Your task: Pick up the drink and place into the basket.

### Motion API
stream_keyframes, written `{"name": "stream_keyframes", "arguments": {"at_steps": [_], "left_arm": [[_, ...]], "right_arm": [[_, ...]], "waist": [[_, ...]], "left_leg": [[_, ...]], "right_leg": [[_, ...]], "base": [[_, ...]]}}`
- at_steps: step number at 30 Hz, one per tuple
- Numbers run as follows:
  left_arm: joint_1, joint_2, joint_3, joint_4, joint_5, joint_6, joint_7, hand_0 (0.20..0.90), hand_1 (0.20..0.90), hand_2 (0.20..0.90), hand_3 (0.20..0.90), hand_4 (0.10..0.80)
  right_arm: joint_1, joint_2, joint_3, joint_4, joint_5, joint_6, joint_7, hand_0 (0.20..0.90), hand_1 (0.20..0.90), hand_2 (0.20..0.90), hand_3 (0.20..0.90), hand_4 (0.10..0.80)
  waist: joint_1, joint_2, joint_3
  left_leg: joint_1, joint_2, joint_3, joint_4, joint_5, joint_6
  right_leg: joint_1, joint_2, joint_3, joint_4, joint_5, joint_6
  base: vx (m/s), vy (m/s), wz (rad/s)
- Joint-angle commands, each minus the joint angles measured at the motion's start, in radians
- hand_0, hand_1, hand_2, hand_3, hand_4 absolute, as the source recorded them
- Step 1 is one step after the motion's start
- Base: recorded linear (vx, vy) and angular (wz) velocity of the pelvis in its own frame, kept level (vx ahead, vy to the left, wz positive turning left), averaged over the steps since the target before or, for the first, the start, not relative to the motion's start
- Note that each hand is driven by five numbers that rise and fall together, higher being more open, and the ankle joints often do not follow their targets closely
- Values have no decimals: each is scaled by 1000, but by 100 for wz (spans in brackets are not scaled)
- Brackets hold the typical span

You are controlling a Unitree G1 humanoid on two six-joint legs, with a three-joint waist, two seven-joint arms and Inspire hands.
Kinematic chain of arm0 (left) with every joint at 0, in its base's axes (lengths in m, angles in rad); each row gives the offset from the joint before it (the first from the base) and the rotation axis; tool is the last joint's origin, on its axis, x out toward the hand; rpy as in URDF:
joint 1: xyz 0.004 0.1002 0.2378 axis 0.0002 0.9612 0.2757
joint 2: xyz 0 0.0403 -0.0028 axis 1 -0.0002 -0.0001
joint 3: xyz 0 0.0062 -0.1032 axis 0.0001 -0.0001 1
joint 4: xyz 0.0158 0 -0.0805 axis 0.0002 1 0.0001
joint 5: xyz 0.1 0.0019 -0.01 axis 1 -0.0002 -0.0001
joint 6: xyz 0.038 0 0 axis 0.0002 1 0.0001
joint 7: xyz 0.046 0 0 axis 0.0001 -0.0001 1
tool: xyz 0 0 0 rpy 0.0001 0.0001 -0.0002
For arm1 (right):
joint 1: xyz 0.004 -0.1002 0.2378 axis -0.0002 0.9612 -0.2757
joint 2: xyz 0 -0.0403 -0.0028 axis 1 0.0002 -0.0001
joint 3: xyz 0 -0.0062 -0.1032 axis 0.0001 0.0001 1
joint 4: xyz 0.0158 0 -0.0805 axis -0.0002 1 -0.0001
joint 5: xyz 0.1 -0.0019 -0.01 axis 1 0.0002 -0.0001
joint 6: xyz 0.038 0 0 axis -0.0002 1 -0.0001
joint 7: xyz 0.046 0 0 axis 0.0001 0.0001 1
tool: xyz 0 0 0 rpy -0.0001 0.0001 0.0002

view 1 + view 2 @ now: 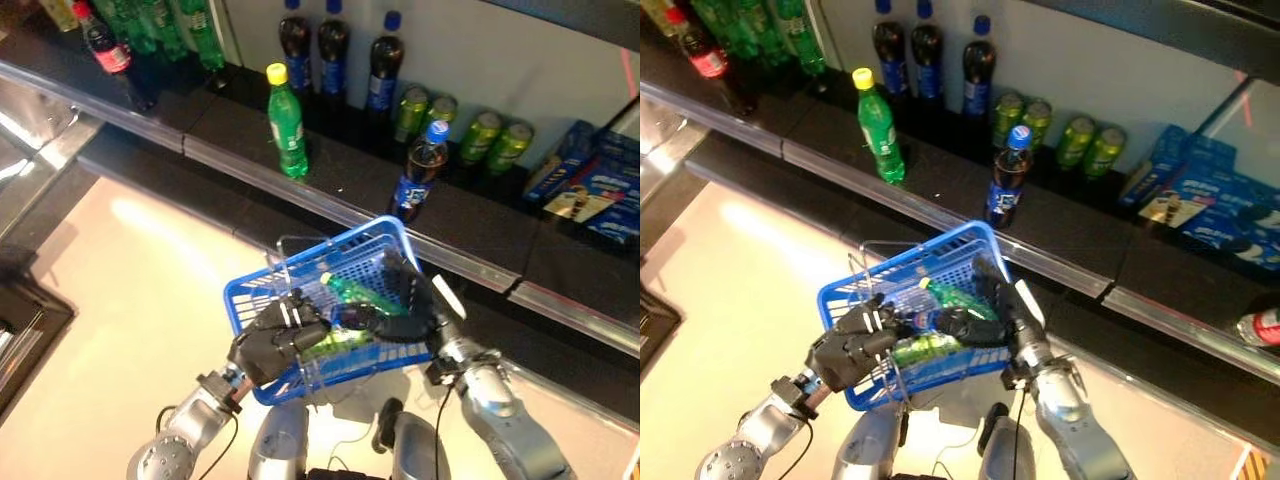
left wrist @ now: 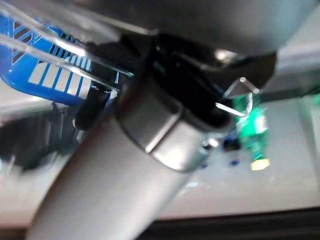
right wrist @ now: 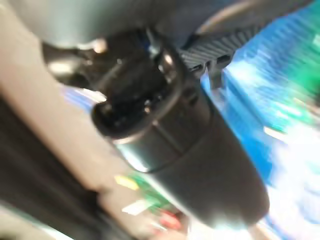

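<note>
A green drink bottle lies on its side inside the blue basket, w/ lime-green cans low against the near wall. The right robot hand reaches over the rim into the basket, fingers spread open by the bottle, not gripping it. The left robot hand is curled tight on the wire handle at the basket's near-left edge, apparently to hold it level and close to the shelf for loading. Beyond, a green bottle w/ yellow cap and a dark bottle w/ blue cap stand upright on the shelf, near its front edge.
</note>
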Motion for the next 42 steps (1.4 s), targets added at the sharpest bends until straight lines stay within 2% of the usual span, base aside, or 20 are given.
{"name": "stream_keyframes", "arguments": {"at_steps": [1,2,8,13,17,22,25,26,30,35,37,42], "left_arm": [[-46,-6,203,-168,-117,-299,-110,300,300,300,200,100],[-38,-8,195,-117,-99,-308,-108,300,300,300,200,100],[-32,-19,154,-41,-68,-311,-76,300,300,300,200,100],[-37,-29,123,41,-8,-330,-73,300,300,300,200,100],[-23,-35,128,122,42,-362,-39,300,300,300,200,100],[20,-70,162,289,120,-407,41,300,300,300,200,100],[0,-86,152,402,156,-428,110,300,300,300,200,100],[-21,-101,145,493,199,-448,145,300,300,300,200,100],[-73,-136,131,700,270,-482,200,300,300,300,200,100],[-169,-179,115,975,334,-467,278,300,300,300,200,100],[-212,-191,113,1090,374,-455,305,300,300,300,200,100],[-246,-209,107,1240,448,-430,348,300,300,300,200,100]], "right_arm": [[-5,-85,-20,-72,221,-227,181,900,900,900,900,800],[-13,-72,-19,-93,310,-237,261,900,900,900,900,800],[-31,-28,-13,-108,524,-261,443,900,900,900,900,800],[-35,39,6,-86,653,-232,525,900,900,900,900,800],[4,71,-2,-16,643,-208,525,900,900,900,900,800],[109,84,-15,138,607,-130,585,900,900,900,900,800],[122,106,19,265,526,-97,575,900,900,900,900,800],[128,116,43,357,485,-77,567,900,900,900,900,800],[120,153,90,571,382,-73,552,900,900,900,900,800],[56,198,161,918,168,-101,456,900,900,900,900,800],[17,217,183,1059,76,-103,382,900,900,900,900,800],[-28,238,181,1269,31,-106,303,900,900,900,900,800]], "waist": [[1,12,-248],[-6,8,-266],[-15,-5,-309],[-23,-13,-342],[-33,-19,-361],[-56,-33,-385],[-69,-38,-396],[-76,-38,-403],[-88,-39,-408],[-97,-38,-408],[-98,-38,-409],[-93,-40,-414]], "left_leg": [[30,47,22,10,21,16],[43,54,32,-12,24,17],[68,66,53,-64,30,17],[88,74,72,-113,39,15],[101,80,90,-151,50,12],[118,89,124,-207,69,1],[122,93,141,-227,76,-5],[120,95,146,-237,78,-7],[114,97,157,-237,74,-14],[109,102,161,-237,65,-22],[108,104,162,-237,62,-23],[113,105,163,-237,55,-24]], "right_leg": [[87,-20,42,-129,96,25],[93,-14,51,-151,102,27],[107,1,70,-208,121,31],[116,14,81,-255,140,30],[120,20,88,-288,157,31],[124,21,99,-348,189,40],[125,20,102,-373,203,41],[124,18,100,-388,212,43],[126,12,96,-417,232,47],[131,4,80,-444,252,51],[133,1,77,-449,256,53],[141,0,72,-456,259,55]], "base": [[-35,-50,-6],[-40,-53,-8],[-37,-48,-8],[-45,-47,8],[-49,-42,-7],[-48,-57,-11],[-38,-44,-9],[-45,-33,-8],[-37,-23,-8],[-32,-12,-7],[0,0,0],[4,-3,-1]]}}
